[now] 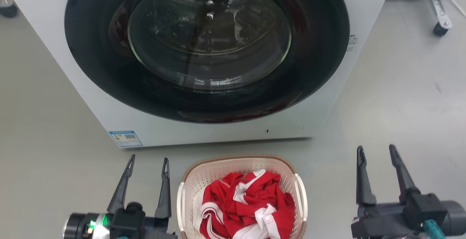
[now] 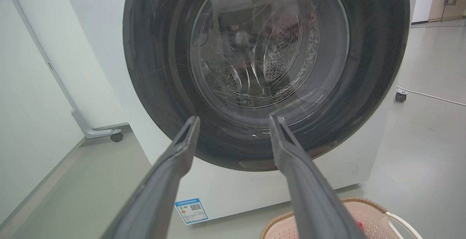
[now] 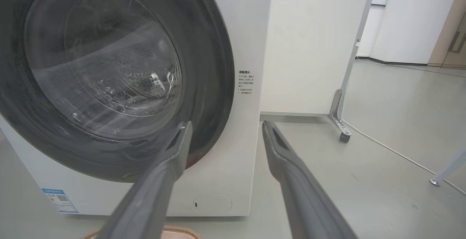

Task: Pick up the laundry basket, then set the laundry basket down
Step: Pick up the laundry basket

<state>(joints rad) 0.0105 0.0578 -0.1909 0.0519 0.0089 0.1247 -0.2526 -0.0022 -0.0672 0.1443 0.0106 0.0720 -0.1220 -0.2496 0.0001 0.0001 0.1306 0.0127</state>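
Note:
The laundry basket (image 1: 204, 180), cream-white and perforated with a brown rim and white side handles, sits on the floor in front of the washer at the bottom centre of the head view. Red and white clothes (image 1: 247, 206) lie bunched inside it. My left gripper (image 1: 148, 166) stands open to the basket's left, apart from it. My right gripper (image 1: 376, 153) is open well to the basket's right. In the left wrist view the left gripper (image 2: 235, 122) points at the washer door, with the laundry basket's rim (image 2: 364, 200) at the lower right. The right gripper (image 3: 225, 126) is open too, above a sliver of the basket's rim (image 3: 182, 229).
A white front-loading washer (image 1: 218, 133) with a dark round glass door (image 1: 207, 42) stands just behind the basket. A wheeled partition foot (image 1: 441, 24) is at the far right, another caster (image 1: 8, 10) at the far left. Grey floor stretches to both sides.

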